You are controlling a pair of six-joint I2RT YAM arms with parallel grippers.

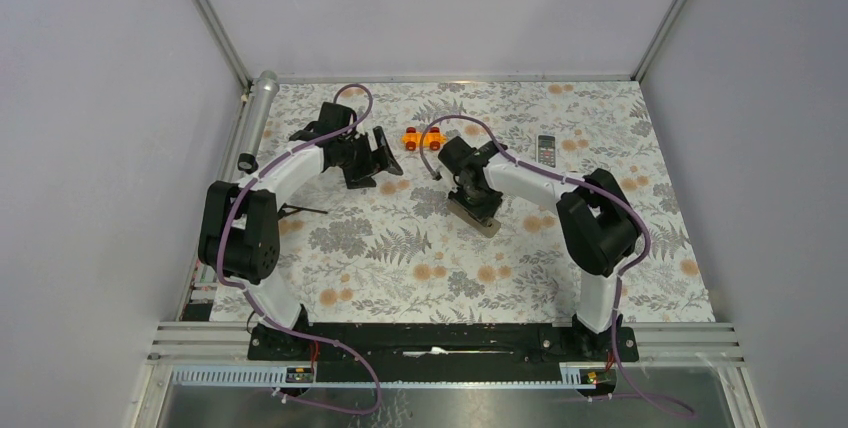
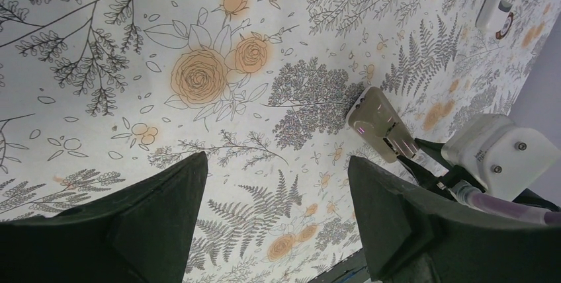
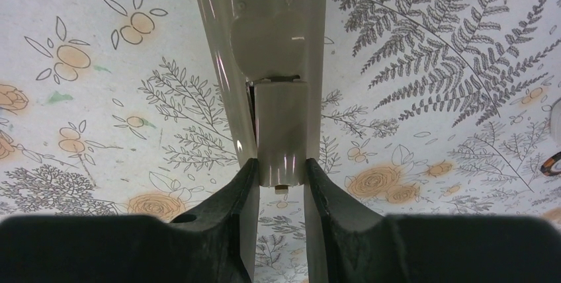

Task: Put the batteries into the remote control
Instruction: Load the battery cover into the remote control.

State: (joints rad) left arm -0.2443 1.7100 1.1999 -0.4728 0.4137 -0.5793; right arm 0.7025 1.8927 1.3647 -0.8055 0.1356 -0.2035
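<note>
Our right fingers are clenched on the slim remote control, the pale-edged handset with a grey-brown plastic back. They pinch the battery cover on its back as it lies back-up on the flower-printed worktop, near the middle. A seam crosses the back, and the narrower section below it is that cover. We cannot tell whether it is latched or already loose.

Our left fingers are spread wide and grasp nothing, hovering over bare print to the left of the handset. A toy car, orange with red wheels, stands towards the far edge, between the two arms and well apart from the handset. A second remote, white with rows of buttons, lies further right and is not ours to load.

We judge the step in hand to be working the battery cover with the right fingers. To do it well, we should keep the right grip firm and the back level and turned upward. The pinch should stay on the cover to move it. Only then should the left fingers take one battery across its middle, with its ends matched to the bay's contacts.
</note>
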